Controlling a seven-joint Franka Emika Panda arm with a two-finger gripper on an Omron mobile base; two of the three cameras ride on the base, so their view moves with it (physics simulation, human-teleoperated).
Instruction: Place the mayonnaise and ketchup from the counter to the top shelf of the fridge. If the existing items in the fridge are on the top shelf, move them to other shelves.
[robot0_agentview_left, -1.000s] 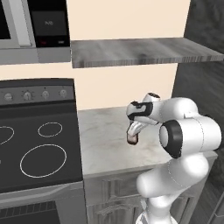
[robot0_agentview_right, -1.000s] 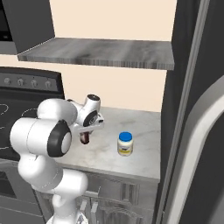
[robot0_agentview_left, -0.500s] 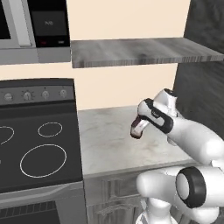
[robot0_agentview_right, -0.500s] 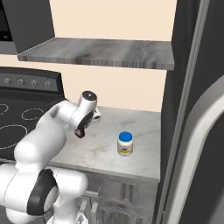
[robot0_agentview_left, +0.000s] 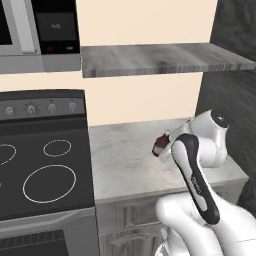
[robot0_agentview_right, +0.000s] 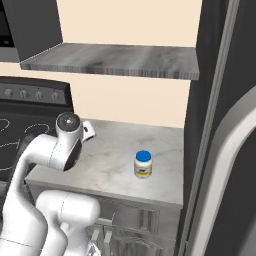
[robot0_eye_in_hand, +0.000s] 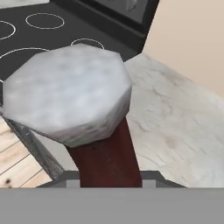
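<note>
Ketchup (robot0_agentview_left: 161, 145) (grey cap, red body) in clamped gripper (robot0_agentview_left: 167, 146) above counter (robot0_agentview_left: 125, 160), mayonnaise (robot0_agentview_right: 143, 164) well apart.

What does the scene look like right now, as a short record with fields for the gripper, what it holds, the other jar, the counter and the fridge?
gripper: shut on the ketchup bottle, lifted above the counter
ketchup bottle: dark red body with a grey cap, seen close in the hand view; in the left base view it shows beside the arm, off the counter surface
mayonnaise jar: upright on the counter, blue lid, apart from the arm
counter: grey marble top, between stove and fridge
stove: left of the counter, burners bare
fridge: right of the counter; interior hidden
</note>
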